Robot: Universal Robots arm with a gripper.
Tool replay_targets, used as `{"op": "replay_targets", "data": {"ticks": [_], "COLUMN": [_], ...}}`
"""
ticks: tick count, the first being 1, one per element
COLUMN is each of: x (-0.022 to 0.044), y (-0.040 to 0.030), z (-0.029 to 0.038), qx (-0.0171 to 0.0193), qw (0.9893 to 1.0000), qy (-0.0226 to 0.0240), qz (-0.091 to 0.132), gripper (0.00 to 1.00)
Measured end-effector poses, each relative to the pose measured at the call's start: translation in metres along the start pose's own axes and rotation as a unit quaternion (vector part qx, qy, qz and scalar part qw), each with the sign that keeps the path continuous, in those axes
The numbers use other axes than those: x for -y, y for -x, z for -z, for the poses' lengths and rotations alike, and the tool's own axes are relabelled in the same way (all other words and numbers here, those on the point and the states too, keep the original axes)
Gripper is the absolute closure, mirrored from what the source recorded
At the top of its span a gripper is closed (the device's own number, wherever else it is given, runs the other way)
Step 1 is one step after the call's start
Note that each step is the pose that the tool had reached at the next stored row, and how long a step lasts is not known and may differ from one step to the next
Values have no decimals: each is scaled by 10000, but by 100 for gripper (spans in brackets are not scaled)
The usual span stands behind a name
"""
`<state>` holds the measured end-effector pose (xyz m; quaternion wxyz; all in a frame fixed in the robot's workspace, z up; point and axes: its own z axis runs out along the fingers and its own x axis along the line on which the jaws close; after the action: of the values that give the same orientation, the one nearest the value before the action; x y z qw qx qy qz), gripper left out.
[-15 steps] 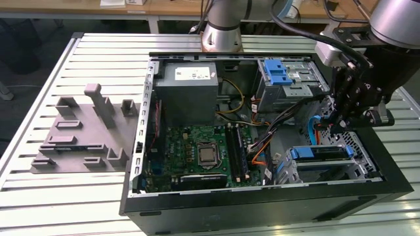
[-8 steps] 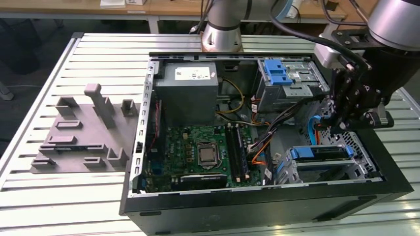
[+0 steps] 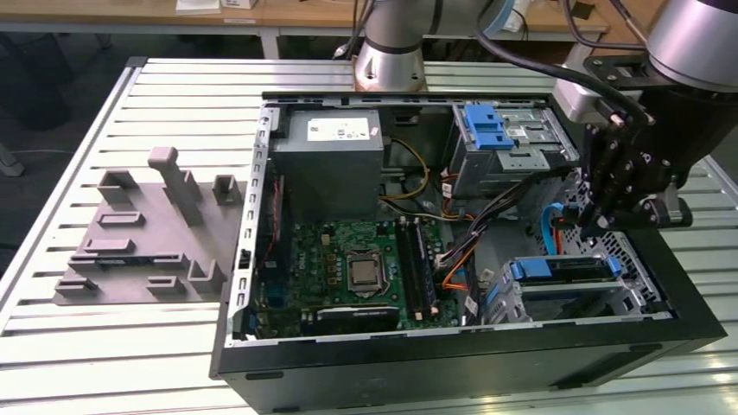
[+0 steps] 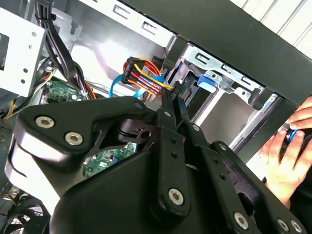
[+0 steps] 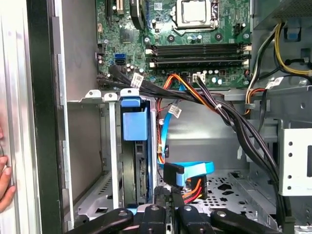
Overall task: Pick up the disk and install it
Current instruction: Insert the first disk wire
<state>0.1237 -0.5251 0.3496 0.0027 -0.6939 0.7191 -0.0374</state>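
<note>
The disk (image 3: 562,270) sits edge-up in the lower grey drive cage (image 3: 628,290) at the near right corner of the open computer case, with its blue rail on top. In the first wrist view the disk (image 5: 130,168) shows as a dark slab under a blue rail end. In the second wrist view its blue rail end (image 4: 207,80) peeks from the cage. My gripper (image 3: 593,228) hangs inside the case just behind that cage, apart from the disk. Its black fingers (image 5: 163,197) stand together, shut on the black plug of a blue data cable. The gripper (image 4: 173,95) points at a cable bundle.
A blue data cable (image 5: 195,169) with a black plug is held by the fingertips, beside red, orange and black wires. The case also holds a motherboard (image 3: 352,268), a grey power supply (image 3: 334,164) and an upper cage (image 3: 507,138). A person's hand (image 4: 287,151) rests outside the case wall.
</note>
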Motion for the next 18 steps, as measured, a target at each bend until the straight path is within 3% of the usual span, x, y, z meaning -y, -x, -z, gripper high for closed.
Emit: {"op": "replay_targets", "data": {"ticks": [3,10,14,18], "x": [22,20,18,17], "y": [2,-74,-81,-82], "z": [-1,-77,-95,-103], "qx": [-25,-38,-40,-41], "qw": [10000,10000,10000,9998], "qy": [60,80,89,174], "qz": [1,3,4,8], "gripper": [84,84,84,84]}}
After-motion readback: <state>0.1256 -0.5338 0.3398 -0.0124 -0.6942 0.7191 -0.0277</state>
